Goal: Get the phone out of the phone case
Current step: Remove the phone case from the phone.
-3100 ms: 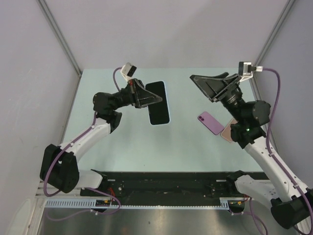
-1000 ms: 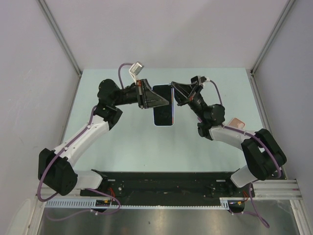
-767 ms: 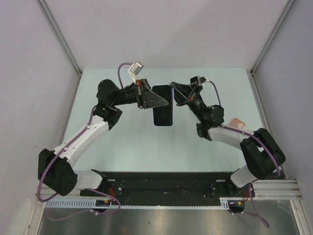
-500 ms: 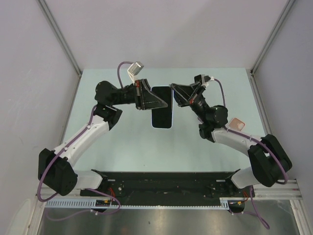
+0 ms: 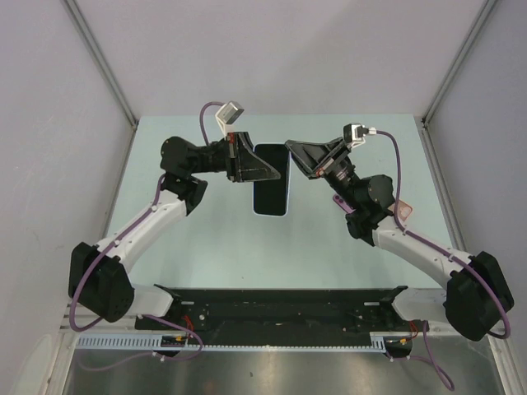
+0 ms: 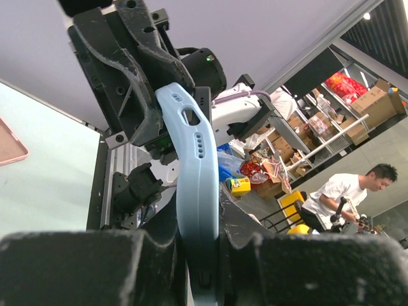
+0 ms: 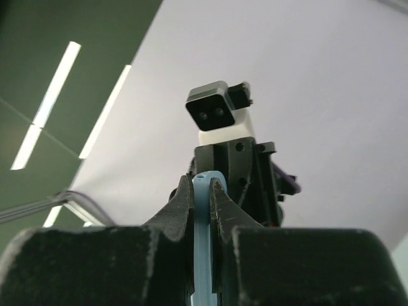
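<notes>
A phone (image 5: 270,183) with a dark screen, in a light blue phone case, hangs above the middle of the table, held from both sides. My left gripper (image 5: 277,172) is shut on the case's left edge. My right gripper (image 5: 290,149) is shut on its upper right corner. In the left wrist view the blue case edge (image 6: 194,185) runs up between my fingers, left gripper (image 6: 197,224), with the right arm behind it. The right wrist view shows the same blue edge (image 7: 202,268) pinched in the right gripper (image 7: 203,191), the left wrist camera (image 7: 217,116) beyond.
A pink case (image 5: 401,209) lies on the table at the right, half behind the right arm; it also shows as the pink case (image 6: 9,144) at the left edge of the left wrist view. Grey walls close in the pale green table (image 5: 198,239).
Three seconds ago the right gripper was off to the right; it now grips the phone. Over the last second the right wrist and elbow swung rightward and the phone shifted slightly left.
</notes>
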Available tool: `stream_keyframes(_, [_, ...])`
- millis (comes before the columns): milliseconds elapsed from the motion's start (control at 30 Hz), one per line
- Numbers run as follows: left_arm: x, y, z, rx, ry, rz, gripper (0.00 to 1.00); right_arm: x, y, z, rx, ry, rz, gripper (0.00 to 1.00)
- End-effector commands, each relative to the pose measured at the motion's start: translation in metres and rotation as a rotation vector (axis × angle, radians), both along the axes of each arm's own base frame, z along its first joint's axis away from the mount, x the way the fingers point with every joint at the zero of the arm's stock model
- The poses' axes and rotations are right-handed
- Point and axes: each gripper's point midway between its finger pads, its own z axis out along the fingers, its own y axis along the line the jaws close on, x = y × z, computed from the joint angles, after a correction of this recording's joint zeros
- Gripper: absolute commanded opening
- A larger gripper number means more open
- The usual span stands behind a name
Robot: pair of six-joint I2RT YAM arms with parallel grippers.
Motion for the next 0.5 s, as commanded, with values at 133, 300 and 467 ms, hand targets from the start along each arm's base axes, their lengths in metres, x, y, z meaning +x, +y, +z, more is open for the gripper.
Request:
stream_keyframes(133, [-0.071,0.036,0.126,-0.364,-0.493,-0.007,0.0,-0.001,0.011,-0.272,-0.919,0.452,-0.023,0.0])
stream_keyframes(300, [-0.065,0.033,0.123,-0.358,-0.47,-0.014,0.0,-0.015,0.011,-0.276,-0.986,0.397,0.013,0.18])
stream_keyframes(467, [-0.059,0.033,0.121,-0.345,-0.456,-0.012,0.0,-0.028,0.01,-0.274,-1.039,0.314,0.06,0.39])
